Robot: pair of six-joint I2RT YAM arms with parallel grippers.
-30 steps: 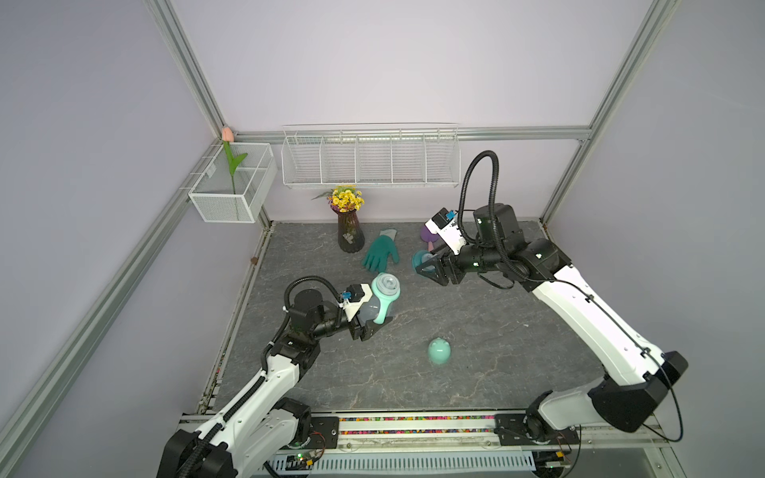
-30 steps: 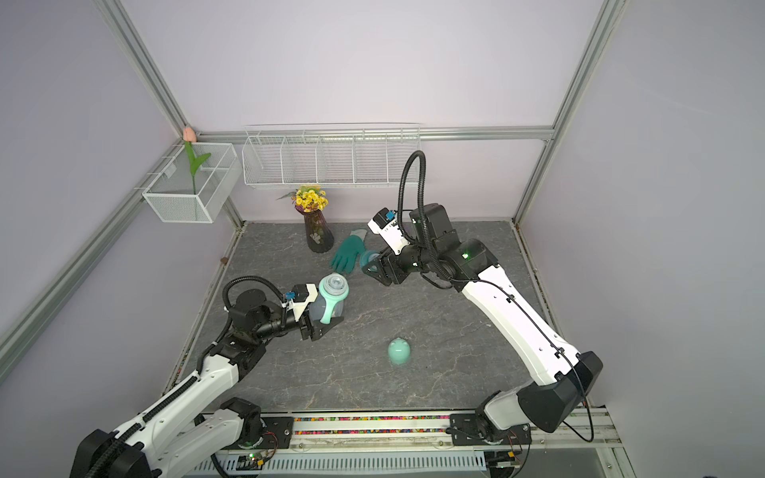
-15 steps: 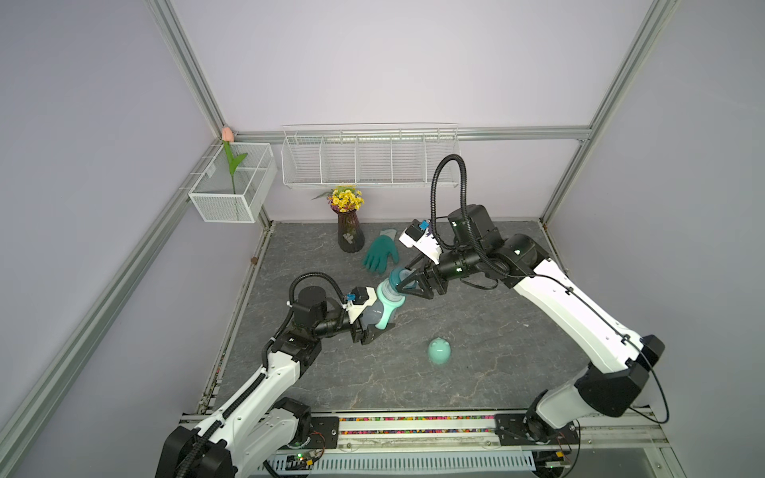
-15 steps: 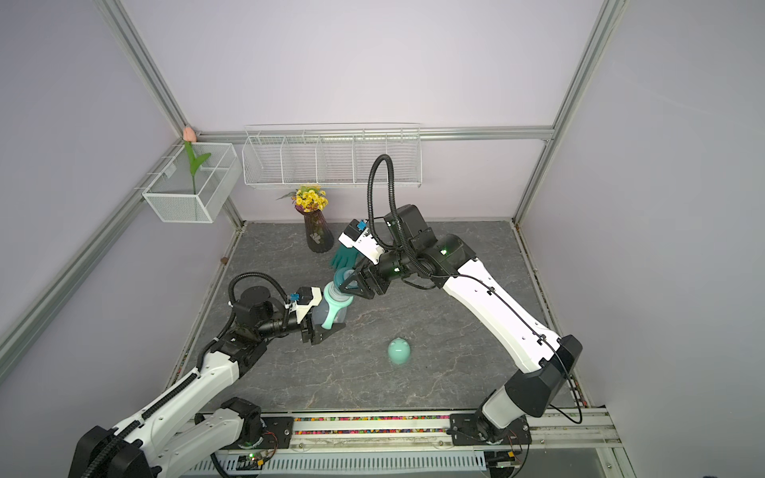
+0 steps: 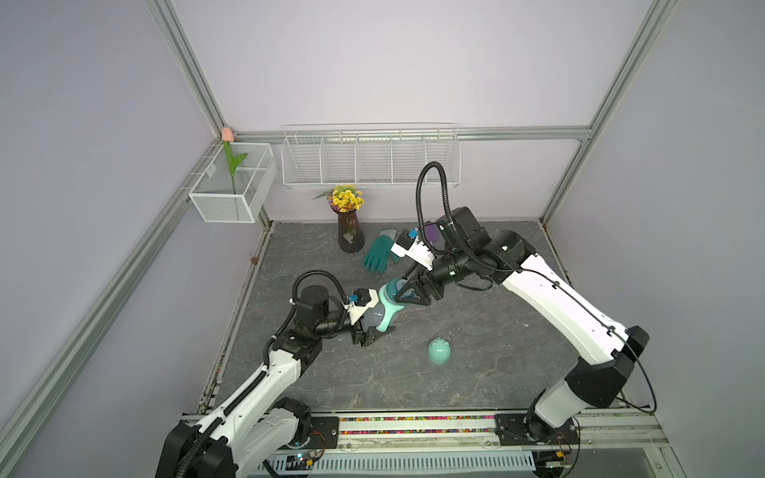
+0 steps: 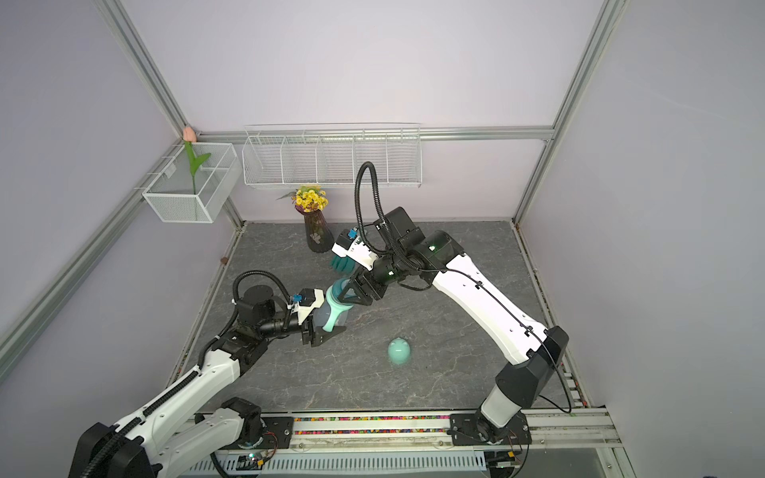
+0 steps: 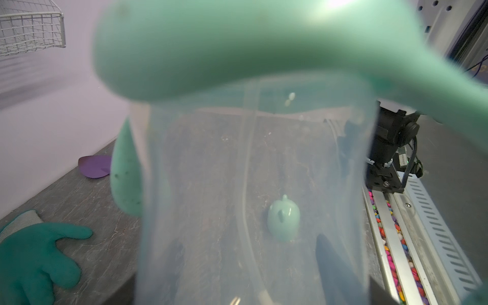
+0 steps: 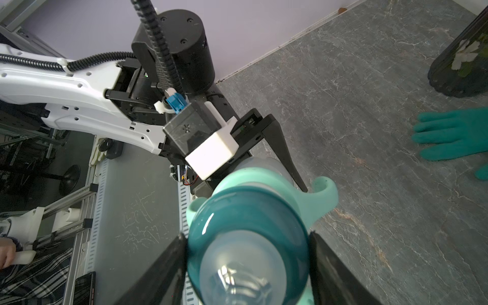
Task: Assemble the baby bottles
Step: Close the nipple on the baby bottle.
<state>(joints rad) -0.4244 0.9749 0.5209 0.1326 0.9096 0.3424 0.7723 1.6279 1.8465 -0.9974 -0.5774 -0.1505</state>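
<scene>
My left gripper (image 5: pixel 372 322) is shut on the clear frosted bottle body (image 5: pixel 374 316), held tilted above the table. The mint two-handled ring (image 5: pixel 388 318) sits at the body's neck. My right gripper (image 5: pixel 407 291) is shut on the teal nipple collar (image 5: pixel 395 289), which rests on the bottle's mouth; in the right wrist view both fingers (image 8: pixel 169 264) press the collar (image 8: pixel 248 219). A thin white straw (image 7: pixel 245 158) shows inside the body (image 7: pixel 250 184). The mint eared dome cap (image 5: pixel 439 351) lies on the table nearer the front, to the right of the bottle.
A teal rubber glove (image 5: pixel 378 252), a dark vase of yellow flowers (image 5: pixel 350 231) and a purple trowel (image 5: pixel 431 231) lie at the back of the table. A wire basket (image 5: pixel 368 157) hangs on the back wall, a mesh box (image 5: pixel 232 186) at the left.
The right arm has swung from beside the glove forward and left, carrying the teal collar onto the mouth of the bottle. The left arm has shifted only slightly.
</scene>
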